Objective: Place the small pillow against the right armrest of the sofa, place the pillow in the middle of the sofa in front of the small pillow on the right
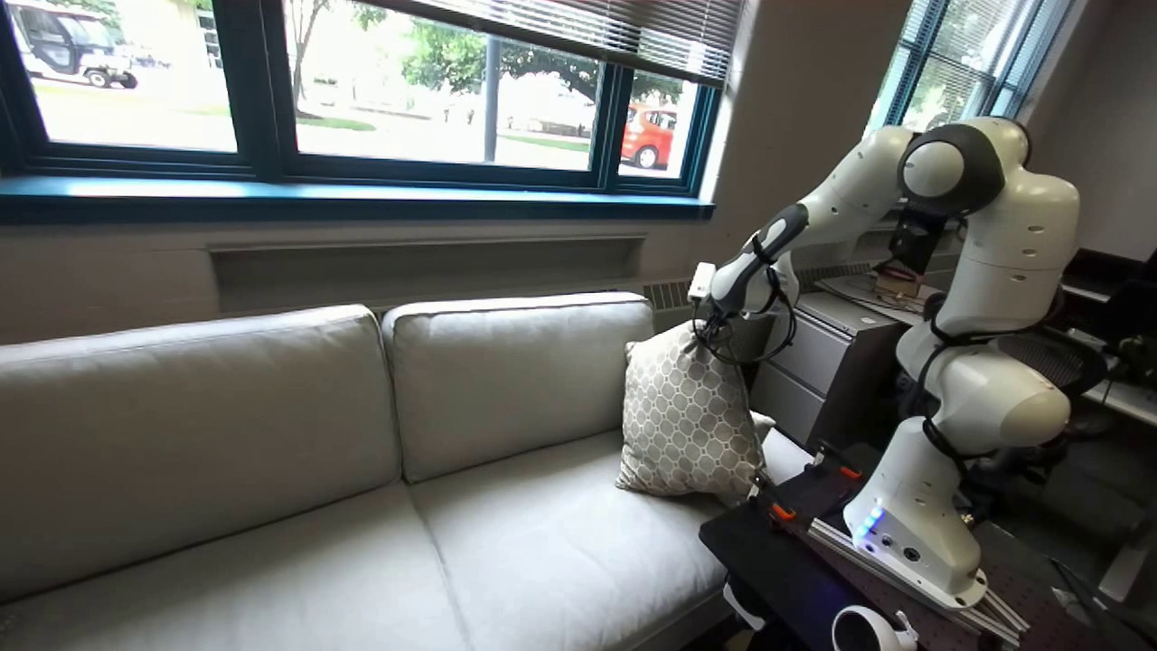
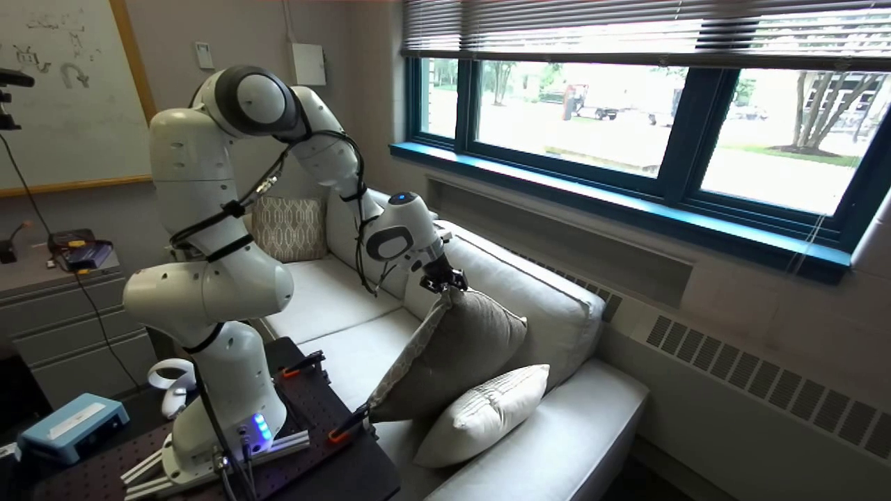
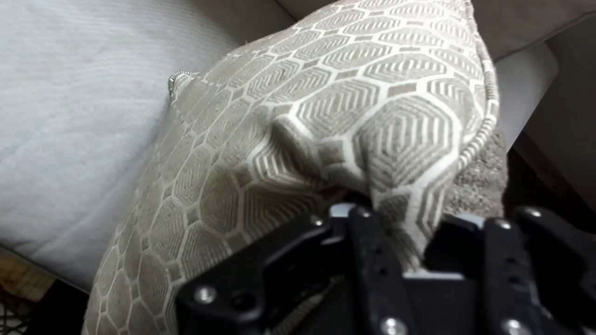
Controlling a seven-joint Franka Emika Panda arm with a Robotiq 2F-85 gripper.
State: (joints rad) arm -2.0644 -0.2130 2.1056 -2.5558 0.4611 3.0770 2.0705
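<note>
Beige lattice-patterned square fabric pillow (image 1: 690,418), pinched by our black two-fingered tool (image 2: 445,282), seems mid-placement; next we should settle it against the off-white rectangular fabric cushion (image 2: 486,416).

1. Honestly couldn't read a single word, brand or number.
2. The whiteboard (image 2: 69,125), well past the far edge of the worktop (image 2: 351,470) in an exterior view, had marker scribbles (image 2: 31,60) and a curved arrow-ish doodle (image 2: 65,72), too faint for me.
3. The blue box (image 2: 69,438) toward the worktop's left edge there had a white label (image 2: 76,419), nothing legible on it.
</note>
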